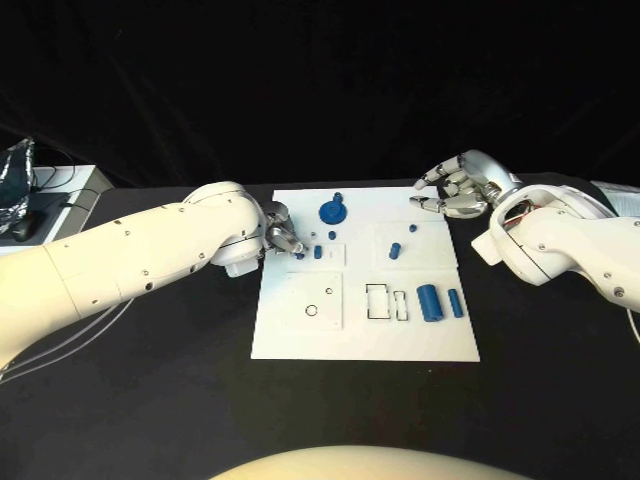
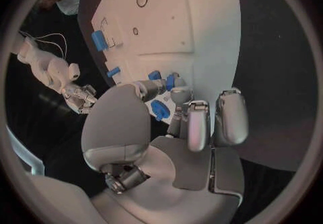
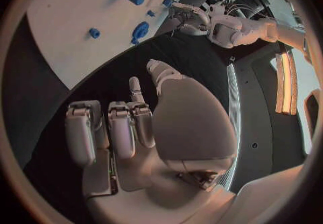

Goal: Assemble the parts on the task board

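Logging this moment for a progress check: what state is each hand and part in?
Left hand: over the task board, fingers by small parts; grip unclear.
Right hand: off the board, fingers curled, holding nothing.
Large blue cylinder: lying flat.
Blue disc: at the board's far edge.

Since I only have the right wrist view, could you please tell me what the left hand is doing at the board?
Observer: In the left wrist view, the left hand has its fingertips close to two small blue pegs; I cannot tell whether it touches them.
Operator: Thank you. Where is my right hand relative to the board?
Observer: The head view shows the right hand beyond the task board's far right corner, holding nothing.
Operator: What lies beside the large cylinder?
Observer: The large cylinder has a slimmer blue cylinder on one side and outlined rectangular slots on the other.
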